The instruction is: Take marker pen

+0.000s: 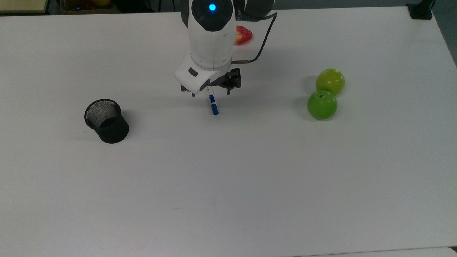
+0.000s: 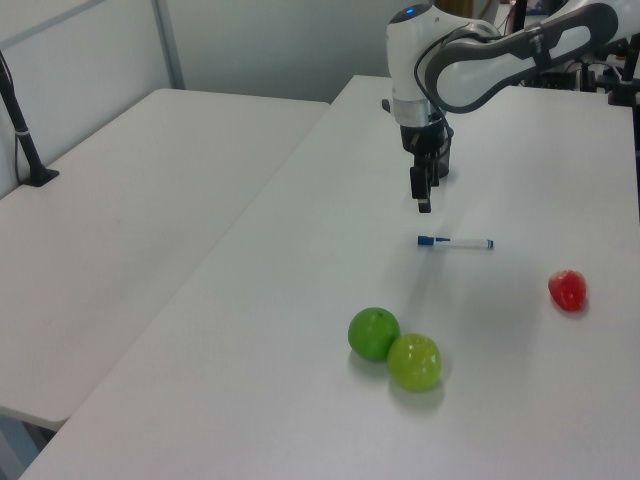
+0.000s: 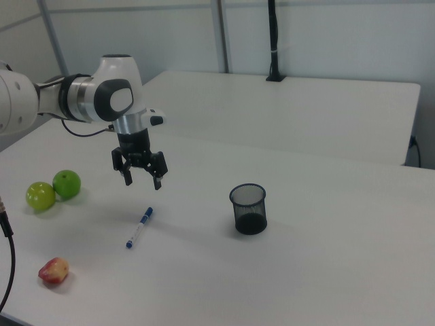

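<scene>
Claw (image 3: 141, 179): black fingers spread wide, gripping nothing, above the pen.
Marker pen (image 3: 138, 227): slim white barrel, blue cap, flat on smooth white surface (image 1: 250, 185).
Cup (image 3: 249, 208): black mesh cylinder, apart.

Materials and finishes on the white table

The table (image 1: 250, 196) is seen as a smooth, matt white surface. The marker pen (image 3: 138, 227) looks like smooth plastic, its cap slightly glossy. The cup (image 1: 106, 121) near the top view's left edge is made of fine black wire mesh, matt. The two green apples (image 1: 322, 104) and the red fruit (image 3: 54, 270) are shown with glossy, waxy skins. The arm's shell (image 1: 212, 35) appears as glossy white plastic, and the gripper (image 3: 140, 178) as matt black.
</scene>
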You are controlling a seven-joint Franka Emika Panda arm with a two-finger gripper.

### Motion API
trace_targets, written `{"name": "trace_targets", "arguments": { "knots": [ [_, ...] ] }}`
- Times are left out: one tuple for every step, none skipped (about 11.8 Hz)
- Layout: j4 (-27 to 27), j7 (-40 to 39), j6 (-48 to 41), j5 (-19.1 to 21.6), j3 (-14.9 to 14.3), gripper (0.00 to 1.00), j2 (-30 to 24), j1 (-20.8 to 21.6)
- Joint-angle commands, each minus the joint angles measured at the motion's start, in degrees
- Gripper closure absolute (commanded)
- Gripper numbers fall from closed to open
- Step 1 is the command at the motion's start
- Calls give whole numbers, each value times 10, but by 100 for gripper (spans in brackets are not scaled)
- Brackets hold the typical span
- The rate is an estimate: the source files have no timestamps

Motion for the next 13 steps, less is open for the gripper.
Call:
{"name": "trace_targets", "arguments": {
  "knots": [
    [-1, 14, -1, -3, -4, 0, -28, 2],
    [0, 15, -23, -3, -6, 0, -49, -1],
    [0, 15, -46, -6, -8, 0, -72, -2],
    [0, 15, -78, -9, -10, 0, -103, -10],
    [-1, 15, -110, -9, -9, 0, -134, -29],
    [-1, 14, -136, -9, -9, 0, -164, -43],
    [-3, 12, -154, -10, -5, 0, -186, -64],
    [-5, 6, -160, -12, -2, 0, -203, -82],
    [-4, 5, -160, -18, 5, 0, -209, -93],
    [-5, 3, -160, -33, 37, 0, -216, -126],
    [-5, 3, -159, -43, 88, 0, -220, -174],
    [-5, 3, -161, -43, 98, 0, -225, -185],
    [-4, 3, -170, -43, 98, 0, -227, -187]
  ]
}}
